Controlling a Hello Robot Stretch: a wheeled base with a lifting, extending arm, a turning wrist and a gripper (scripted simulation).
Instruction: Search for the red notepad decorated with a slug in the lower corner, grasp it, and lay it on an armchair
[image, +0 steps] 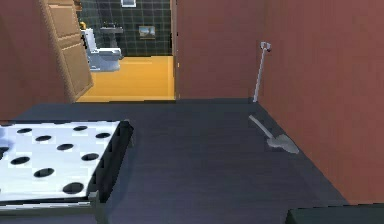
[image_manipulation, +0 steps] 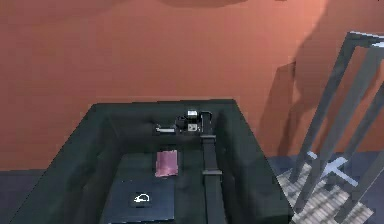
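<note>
**Pad on seat: lift clear before retracting**

Dark armchair (image_manipulation: 70, 160) stands against the red wall, with the arm (image_manipulation: 210, 165) reaching over its right half. Black flat item (image_manipulation: 140, 200) with a white mark sits on the near seat. Dark red notepad (image_manipulation: 167, 162) lies flat mid-seat, just beyond it and left of the arm; slug too small to tell. Gripper (image_manipulation: 160, 128) is at the far seat by the backrest, past the pad; can't tell finger spread or whether it holds anything. Judgement: lay step looks about done. Raise straight up, then pull back, so nothing sweeps the pad off.
</note>
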